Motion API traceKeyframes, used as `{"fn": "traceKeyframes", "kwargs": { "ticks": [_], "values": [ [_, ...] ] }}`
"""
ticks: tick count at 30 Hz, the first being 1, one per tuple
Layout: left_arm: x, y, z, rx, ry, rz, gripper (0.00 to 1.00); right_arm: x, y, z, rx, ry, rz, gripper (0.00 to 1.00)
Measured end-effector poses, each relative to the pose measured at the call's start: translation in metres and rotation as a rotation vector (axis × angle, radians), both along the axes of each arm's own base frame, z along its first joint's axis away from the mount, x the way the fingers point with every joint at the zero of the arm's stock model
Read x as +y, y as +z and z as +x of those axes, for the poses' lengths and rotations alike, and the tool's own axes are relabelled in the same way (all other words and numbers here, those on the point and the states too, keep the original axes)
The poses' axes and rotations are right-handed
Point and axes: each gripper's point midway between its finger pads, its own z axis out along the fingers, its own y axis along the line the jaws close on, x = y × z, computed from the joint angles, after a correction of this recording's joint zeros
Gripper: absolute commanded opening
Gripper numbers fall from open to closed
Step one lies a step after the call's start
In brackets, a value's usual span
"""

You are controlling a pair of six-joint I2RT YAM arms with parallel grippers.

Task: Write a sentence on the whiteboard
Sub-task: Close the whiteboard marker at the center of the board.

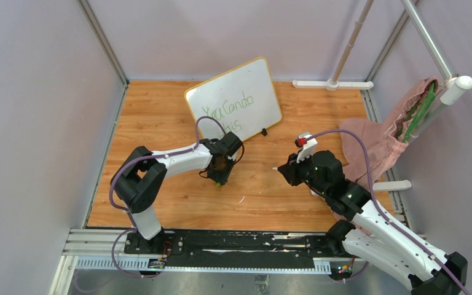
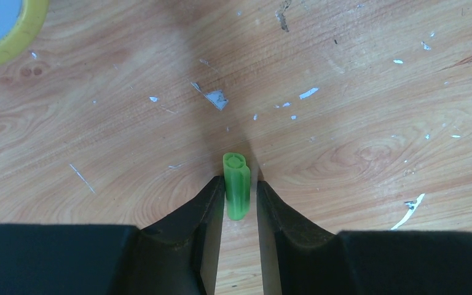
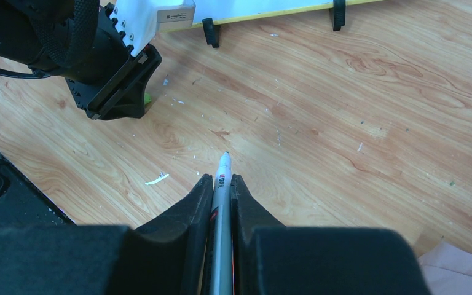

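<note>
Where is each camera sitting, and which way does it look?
Top external: high behind the arms, looking down on the table, the whiteboard and both whole arms.
Left wrist: on the left arm, looking down past the left gripper, which is closing on the green cap.
Right wrist: on the right arm, looking forward and down along the right gripper and its marker.
Shared: both wrist views catch the whiteboard's yellow rim.

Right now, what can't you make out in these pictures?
- Second line of the sentence: top view, left arm's wrist covers part.
- The whiteboard: wrist views crop it at the top edge.
- Print on the marker: right wrist view, too small, barrel inside the right gripper.
- Rear of the green cap: left wrist view, left gripper hides it.
</note>
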Motion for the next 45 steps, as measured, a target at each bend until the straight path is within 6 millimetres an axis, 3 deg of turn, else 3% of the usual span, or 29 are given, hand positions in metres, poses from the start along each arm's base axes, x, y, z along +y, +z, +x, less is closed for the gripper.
{"fn": "traceKeyframes", "kwargs": {
  "ticks": [6,14,28,41,45],
  "values": [
    [0.002,0.0,0.001,-0.004,-0.002,0.009,0.23,0.0,0.0,0.0,0.0,0.0,0.0,0.0],
    [0.002,0.0,0.001,-0.006,0.001,0.011,0.0,0.0,0.0,0.0,0.001,0.0,-0.001,0.0],
    [0.001,0.004,-0.003,-0.027,0.037,-0.035,0.0,-0.001,0.0,-0.001,0.0,0.0,0.0,0.0],
    [-0.02,0.025,-0.007,-0.059,0.122,-0.247,0.0,-0.001,0.001,-0.001,0.0,0.0,0.001,0.0],
    [-0.024,0.044,-0.005,-0.086,0.156,-0.348,0.0,0.0,0.001,-0.002,-0.002,0.004,0.005,0.0]
  ]
}}
